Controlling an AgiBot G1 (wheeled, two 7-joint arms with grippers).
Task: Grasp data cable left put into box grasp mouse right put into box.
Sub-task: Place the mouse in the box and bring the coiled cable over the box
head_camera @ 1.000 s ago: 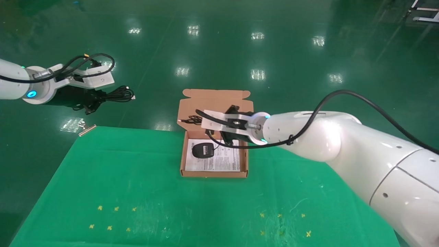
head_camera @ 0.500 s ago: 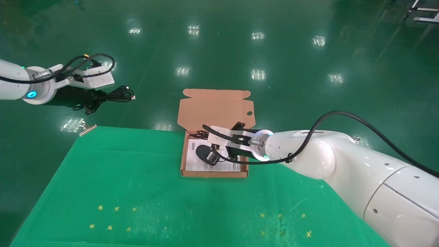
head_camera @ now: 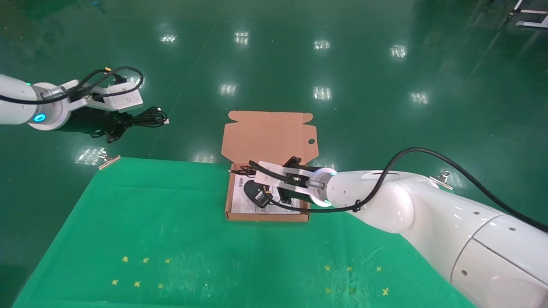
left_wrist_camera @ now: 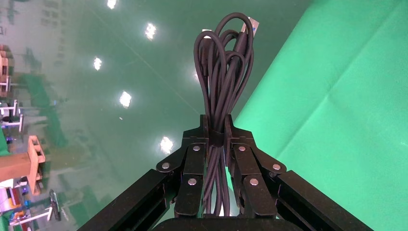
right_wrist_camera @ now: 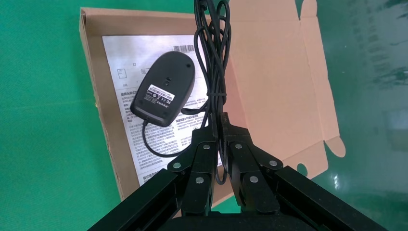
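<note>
Right gripper, head view: low over the one box, above the one mouse lying inside; left gripper held off the table's left, one data cable protruding. Left wrist view: fingers clenched on the cable bundle. Right wrist view: fingers pinch the mouse's bundled cord; mouse underside up on the printed sheet.

Matt cardboard box; green cloth table; glossy floor.
</note>
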